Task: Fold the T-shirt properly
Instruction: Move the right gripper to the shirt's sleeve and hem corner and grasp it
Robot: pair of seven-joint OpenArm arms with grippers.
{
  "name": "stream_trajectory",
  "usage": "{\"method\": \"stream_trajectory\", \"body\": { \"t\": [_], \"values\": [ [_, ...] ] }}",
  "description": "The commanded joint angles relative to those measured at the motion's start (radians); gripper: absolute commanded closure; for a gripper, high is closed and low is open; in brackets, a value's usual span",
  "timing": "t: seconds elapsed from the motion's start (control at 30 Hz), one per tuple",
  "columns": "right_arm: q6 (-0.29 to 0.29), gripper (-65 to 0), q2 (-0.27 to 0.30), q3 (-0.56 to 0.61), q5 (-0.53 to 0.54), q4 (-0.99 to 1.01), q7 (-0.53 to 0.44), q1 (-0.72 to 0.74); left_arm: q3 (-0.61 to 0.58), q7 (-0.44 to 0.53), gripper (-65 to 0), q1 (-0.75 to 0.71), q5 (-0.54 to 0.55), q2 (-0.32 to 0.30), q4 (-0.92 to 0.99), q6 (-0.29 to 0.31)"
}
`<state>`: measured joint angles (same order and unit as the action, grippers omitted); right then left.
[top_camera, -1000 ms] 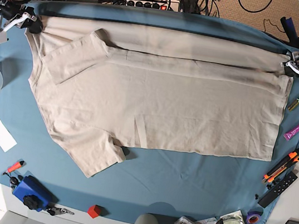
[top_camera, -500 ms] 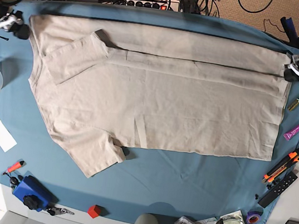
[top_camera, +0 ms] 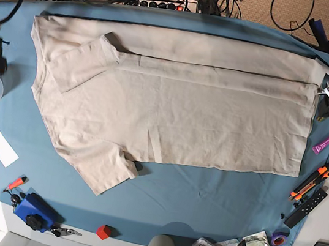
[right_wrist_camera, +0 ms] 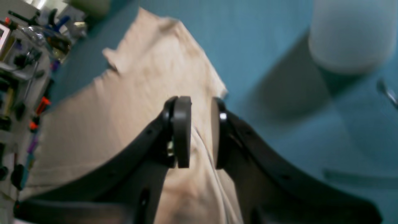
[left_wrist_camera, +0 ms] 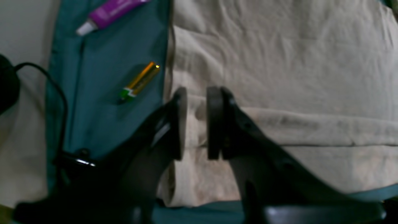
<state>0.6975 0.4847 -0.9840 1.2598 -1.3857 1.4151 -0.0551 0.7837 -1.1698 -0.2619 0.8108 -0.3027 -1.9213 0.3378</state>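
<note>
The T-shirt (top_camera: 174, 100) lay flat between both arms; left end effector (left_wrist_camera: 196, 123) and right end effector (right_wrist_camera: 200, 133) hovered slightly parted, gripping nothing

A: What is seen between the right gripper (right_wrist_camera: 200, 132) pads?

B: A narrow gap is seen; nothing is clamped. The T-shirt (right_wrist_camera: 124, 124) is spread below on the blue cloth (right_wrist_camera: 264, 46). A white cup (right_wrist_camera: 349, 34) is seen blurred, upper right.

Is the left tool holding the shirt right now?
No, the left tool is open, nothing between its pads, above the shirt.
</note>
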Motion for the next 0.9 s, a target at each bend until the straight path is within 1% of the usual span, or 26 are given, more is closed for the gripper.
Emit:
{"method": "stream_trajectory", "body": {
  "t": [0.0,0.03,0.13,0.2,0.23,0.3,0.37,0.4,0.53,0.63,0.73,0.8,0.87],
  "values": [
    [0.001,-12.4,0.032,0.008,-0.014,-0.015,-0.038,0.033,0.005,0.018,-12.6,0.009,0.028,-0.018,-0.018,0.005],
    [0.001,-12.4,0.035,0.030,-0.068,-0.015,-0.071,0.056,0.005,0.017,-12.6,0.010,0.034,-0.018,-0.018,0.011],
    [0.001,-12.4,0.045,0.137,-0.242,-0.015,-0.182,0.121,0.005,0.016,-12.6,0.010,0.069,-0.018,-0.018,0.082],
    [0.001,-12.6,0.047,0.223,-0.334,-0.015,-0.230,0.167,0.005,0.014,-12.6,0.010,0.081,-0.019,-0.018,0.106],
    [0.001,-13.1,0.047,0.265,-0.373,-0.015,-0.249,0.192,0.005,0.014,-12.6,0.010,0.082,-0.018,-0.018,0.109],
    [0.001,-19.9,0.047,0.349,-0.455,-0.015,-0.280,0.246,0.005,0.014,-12.6,0.010,0.084,-0.019,-0.018,0.109],
    [0.001,-26.9,0.044,0.426,-0.558,-0.015,-0.312,0.303,0.005,0.010,-12.6,0.010,0.084,-0.019,-0.018,0.109],
    [0.001,-28.8,0.044,0.465,-0.610,-0.014,-0.331,0.332,0.005,0.009,-12.6,0.010,0.084,-0.018,-0.018,0.109],
    [0.001,-29.2,0.044,0.610,-0.769,-0.013,-0.398,0.425,0.005,0.007,-12.6,0.010,0.084,-0.018,-0.018,0.109],
    [-0.077,-29.1,0.041,0.694,-0.856,-0.013,-0.411,0.470,0.005,0.007,-12.6,0.010,0.084,-0.018,-0.018,0.109],
    [-0.095,-29.1,0.042,0.750,-0.930,-0.005,-0.463,0.476,0.004,0.008,-12.6,0.010,0.084,-0.011,-0.017,0.109],
    [-0.111,-29.1,0.042,0.774,-0.939,0.047,-0.502,0.478,0.004,0.007,-12.6,0.010,0.084,-0.008,-0.017,0.109],
    [-0.112,-29.1,0.041,0.784,-0.938,0.145,-0.558,0.491,0.004,0.008,-12.6,0.010,0.084,-0.008,-0.017,0.109]
  ]
}}
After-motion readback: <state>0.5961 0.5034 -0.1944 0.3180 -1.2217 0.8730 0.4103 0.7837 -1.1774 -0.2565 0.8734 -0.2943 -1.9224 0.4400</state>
